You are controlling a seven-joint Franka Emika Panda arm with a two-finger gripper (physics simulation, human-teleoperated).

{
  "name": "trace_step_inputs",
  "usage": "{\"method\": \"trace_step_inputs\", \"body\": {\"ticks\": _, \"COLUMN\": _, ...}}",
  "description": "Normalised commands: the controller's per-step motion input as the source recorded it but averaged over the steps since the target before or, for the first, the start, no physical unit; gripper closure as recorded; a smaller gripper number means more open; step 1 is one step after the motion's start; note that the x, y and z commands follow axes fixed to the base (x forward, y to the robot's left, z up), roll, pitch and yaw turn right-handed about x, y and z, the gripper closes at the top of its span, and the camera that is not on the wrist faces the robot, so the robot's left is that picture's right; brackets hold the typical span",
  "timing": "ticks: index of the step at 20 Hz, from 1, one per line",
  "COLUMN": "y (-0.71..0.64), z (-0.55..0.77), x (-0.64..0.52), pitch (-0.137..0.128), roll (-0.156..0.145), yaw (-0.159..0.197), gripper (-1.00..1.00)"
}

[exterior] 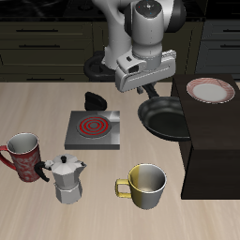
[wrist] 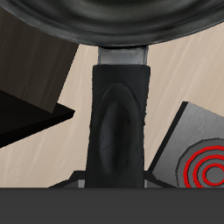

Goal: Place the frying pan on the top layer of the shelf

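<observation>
Gripping the frying pan (exterior: pixel 167 117) by its handle (wrist: pixel 118 114), my jaws are clenched around it; the pan hangs above the bench (exterior: pixel 103 211), just beside the shelf (exterior: pixel 214 141), near the red-ringed plate (exterior: pixel 94 127).

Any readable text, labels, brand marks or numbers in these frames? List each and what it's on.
None readable.
red patterned mug: white markings, not legible as letters.
grey square plate: red concentric rings only, a graphic, not text.
frying pan, yellow mug, moka pot, shelf, hand: no marks visible.
</observation>
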Motion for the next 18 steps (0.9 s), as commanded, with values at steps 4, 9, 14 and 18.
{"method": "trace_step_inputs", "body": {"ticks": 4, "y": 0.28, "z": -0.05, "x": -0.03, "pitch": 0.001, "roll": 0.031, "yaw": 0.036, "gripper": 1.00}}
{"method": "trace_step_inputs", "body": {"ticks": 9, "y": 0.31, "z": -0.02, "x": -0.09, "pitch": -0.010, "roll": 0.035, "yaw": 0.039, "gripper": 1.00}}
{"method": "trace_step_inputs", "body": {"ticks": 14, "y": 0.41, "z": 0.05, "x": -0.18, "pitch": -0.002, "roll": 0.048, "yaw": 0.060, "gripper": 1.00}}
{"method": "trace_step_inputs", "body": {"ticks": 18, "y": 0.36, "z": 0.04, "x": -0.14, "pitch": -0.012, "roll": 0.046, "yaw": 0.052, "gripper": 1.00}}
